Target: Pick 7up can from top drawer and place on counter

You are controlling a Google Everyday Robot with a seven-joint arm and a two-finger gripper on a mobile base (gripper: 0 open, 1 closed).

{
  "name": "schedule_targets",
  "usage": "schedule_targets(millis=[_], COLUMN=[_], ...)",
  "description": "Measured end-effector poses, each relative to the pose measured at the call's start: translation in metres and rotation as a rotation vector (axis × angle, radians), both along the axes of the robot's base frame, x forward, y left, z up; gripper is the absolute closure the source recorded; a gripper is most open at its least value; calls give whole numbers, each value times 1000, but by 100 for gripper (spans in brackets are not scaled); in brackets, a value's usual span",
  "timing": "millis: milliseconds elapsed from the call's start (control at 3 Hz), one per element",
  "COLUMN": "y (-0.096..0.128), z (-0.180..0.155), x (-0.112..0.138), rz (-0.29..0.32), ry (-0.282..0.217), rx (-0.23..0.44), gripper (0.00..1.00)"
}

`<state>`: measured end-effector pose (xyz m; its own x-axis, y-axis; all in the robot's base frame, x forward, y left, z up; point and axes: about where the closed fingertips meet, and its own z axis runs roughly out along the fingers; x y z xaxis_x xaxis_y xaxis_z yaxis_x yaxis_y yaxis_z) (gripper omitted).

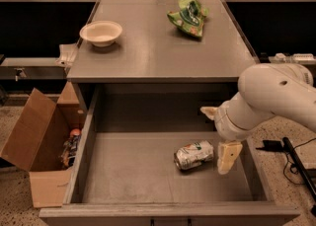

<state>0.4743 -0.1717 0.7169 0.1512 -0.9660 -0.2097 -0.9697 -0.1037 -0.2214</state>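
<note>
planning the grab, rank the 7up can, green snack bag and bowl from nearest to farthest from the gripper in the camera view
1. 7up can, lying in the top drawer, right beside the gripper low at the drawer's right.
2. Green snack bag, back right on the counter.
3. Bowl, on its left.

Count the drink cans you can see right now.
1. The 7up can lies on its side in the top drawer, beside the gripper low at its right. The cardboard box may hide more.
</note>
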Motion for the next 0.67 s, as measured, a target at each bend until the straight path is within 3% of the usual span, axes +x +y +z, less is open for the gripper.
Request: schedule_targets(millis=[333, 667], y=[7, 12], z=[-40, -59], x=[17, 23], rz=[48, 72], ry=[-12, -4], rx=[-13, -20], gripper=[0, 0])
